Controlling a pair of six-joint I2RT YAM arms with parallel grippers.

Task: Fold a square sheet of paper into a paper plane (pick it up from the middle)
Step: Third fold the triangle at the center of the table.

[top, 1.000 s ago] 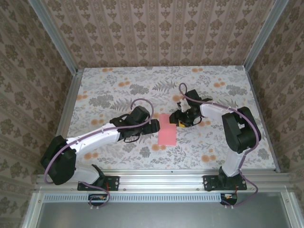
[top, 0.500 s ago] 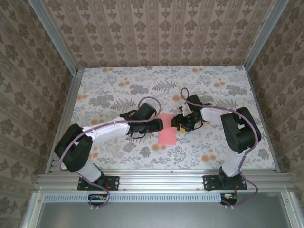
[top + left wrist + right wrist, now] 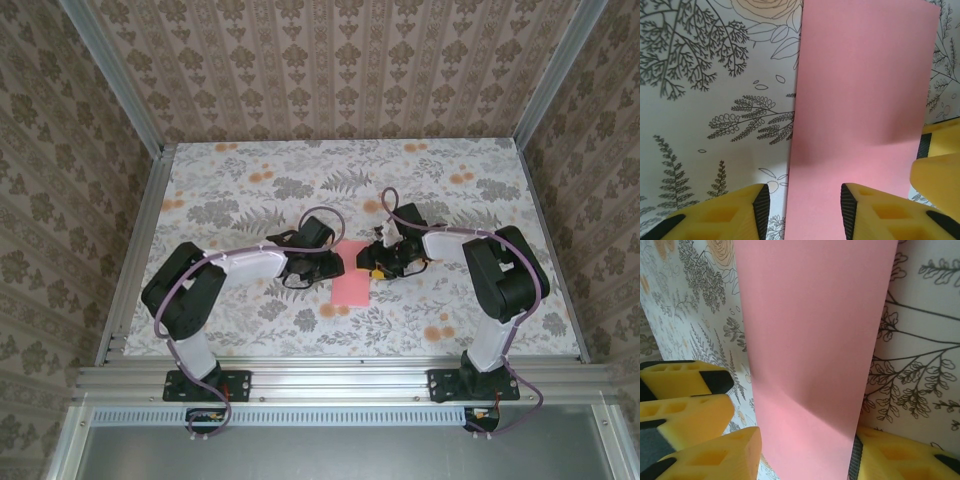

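Observation:
The salmon-pink sheet of paper (image 3: 352, 283) lies flat on the floral table as a narrow upright rectangle; it has no pointed paper plane shape. My left gripper (image 3: 336, 263) is low at its left edge. In the left wrist view the paper (image 3: 865, 90) has its left long edge between the open left gripper (image 3: 805, 210), one finger over paper and one over table. My right gripper (image 3: 376, 262) is at the paper's right edge. In the right wrist view the paper (image 3: 815, 325) runs between the parted fingers of the right gripper (image 3: 807, 455).
The floral tablecloth (image 3: 250, 190) covers the table, with patterned walls and metal rails (image 3: 135, 240) on three sides. The two grippers are close together: the right gripper's yellow fingers (image 3: 940, 165) show in the left wrist view, and the left gripper's fingers (image 3: 685, 390) in the right wrist view.
The left arm has folded in and brought its gripper to the paper's left edge, its jaws narrowing. The right gripper has shifted slightly lower and toward the paper. The paper has stayed put.

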